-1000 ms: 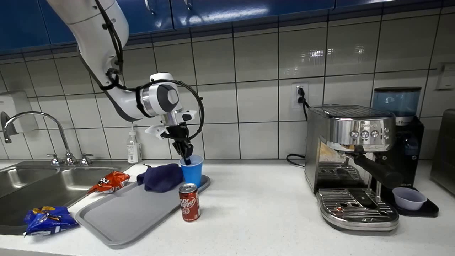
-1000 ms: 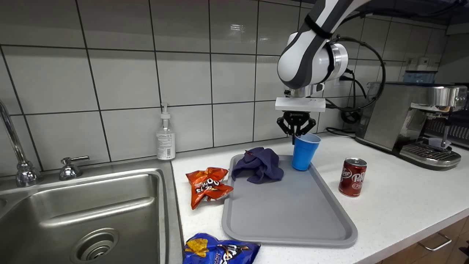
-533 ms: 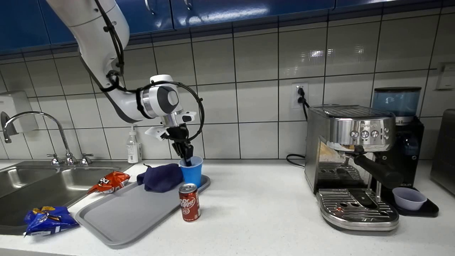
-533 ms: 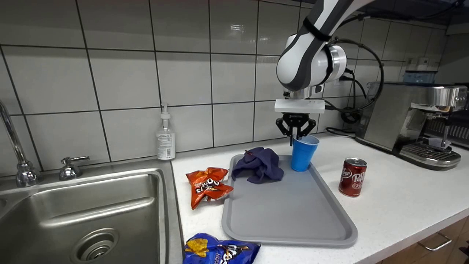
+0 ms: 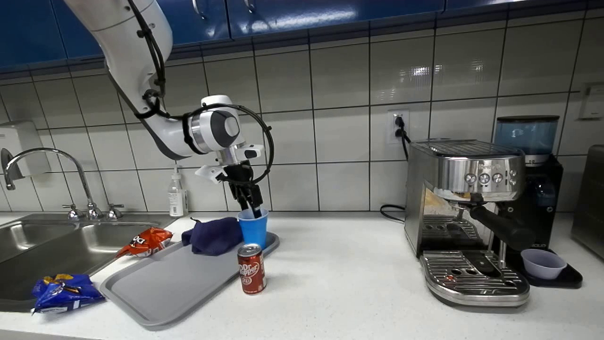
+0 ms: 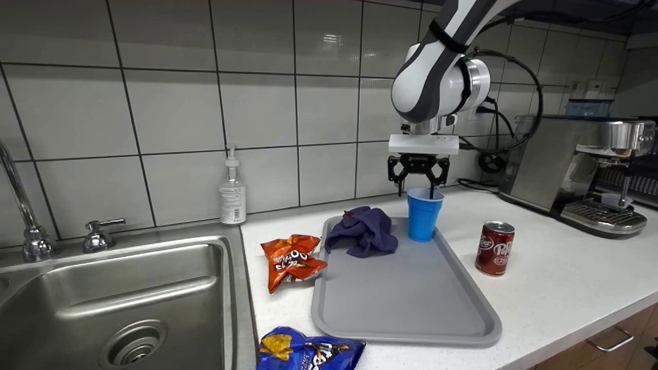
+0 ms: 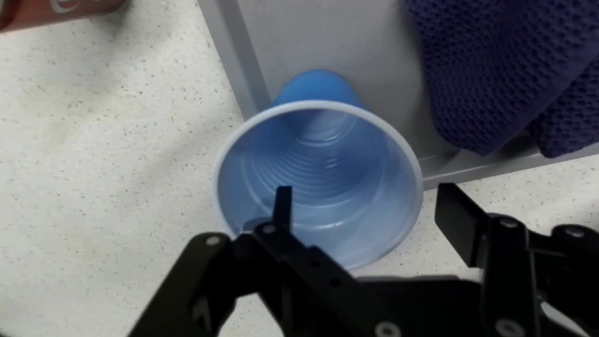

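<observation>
A blue cup (image 6: 424,218) with a pale interior stands at the far corner of a grey tray (image 6: 406,303), close to its raised edge. My gripper (image 7: 365,186) is open, with a wide gap between its black fingers. In the wrist view one finger (image 7: 282,206) overlaps the mouth of the cup, while the opposite one lies outside the rim over the counter. Both exterior views put the gripper (image 5: 251,212) right at the cup's top; whether a finger touches its wall, I cannot tell. Beside the cup, a crumpled dark purple cloth (image 6: 365,231) lies on the tray.
A red soda can (image 5: 251,269) stands beside the tray. Orange (image 6: 293,259) and blue (image 6: 311,349) chip bags lie near the sink (image 6: 154,298). A soap bottle (image 6: 233,195) stands by the tiled wall. An espresso machine (image 5: 467,212) is farther along the counter.
The fingers have spread from close together to wide apart. The cup's top has shifted slightly, and it stands more upright than before. My gripper has risen a little in the last half second.
</observation>
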